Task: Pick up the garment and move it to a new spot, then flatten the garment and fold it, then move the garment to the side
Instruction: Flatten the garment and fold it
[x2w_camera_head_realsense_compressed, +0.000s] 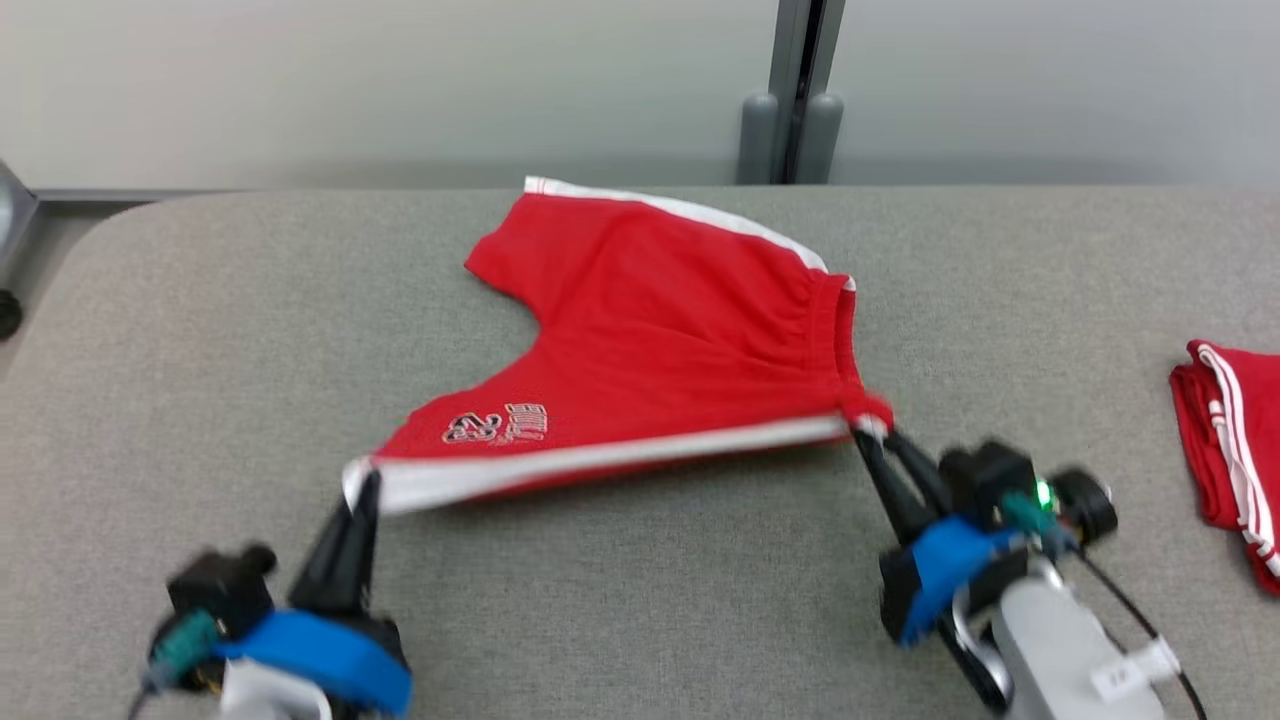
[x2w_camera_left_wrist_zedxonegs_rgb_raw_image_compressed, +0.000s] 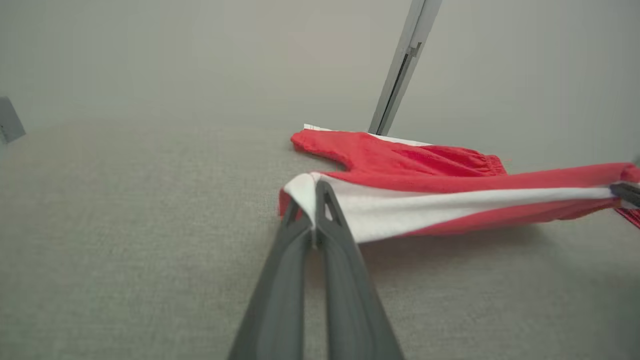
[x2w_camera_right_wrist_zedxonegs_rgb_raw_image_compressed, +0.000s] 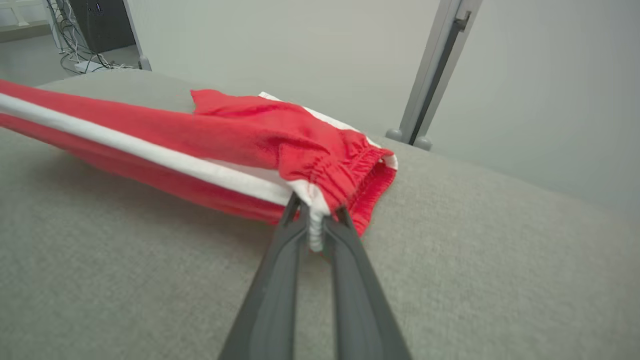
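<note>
The red shorts (x2w_camera_head_realsense_compressed: 660, 330) lie spread across the middle of the grey table (x2w_camera_head_realsense_compressed: 640, 620). Their far leg and far side rest on its surface, while the near side is raised off it and pulled taut in a line between the two grippers. A white stripe (x2w_camera_head_realsense_compressed: 600, 462) runs along that lifted edge, and a small print (x2w_camera_head_realsense_compressed: 497, 425) sits on the near leg (the lettering is too blurred to read). The left gripper (x2w_camera_head_realsense_compressed: 366, 487) has its fingers closed on the hem corner of the near leg, pinching the white stripe. The right gripper (x2w_camera_head_realsense_compressed: 872, 430) is clamped on the near end of the elastic waistband (x2w_camera_head_realsense_compressed: 835, 340), with a bunch of white and red cloth between its fingers. At the table's right edge, well apart from the shorts, lies what seems to be another red garment (x2w_camera_head_realsense_compressed: 1225, 450) with white stripes, folded. Behind the table a grey post (x2w_camera_head_realsense_compressed: 797, 90) stands against the pale wall.
</note>
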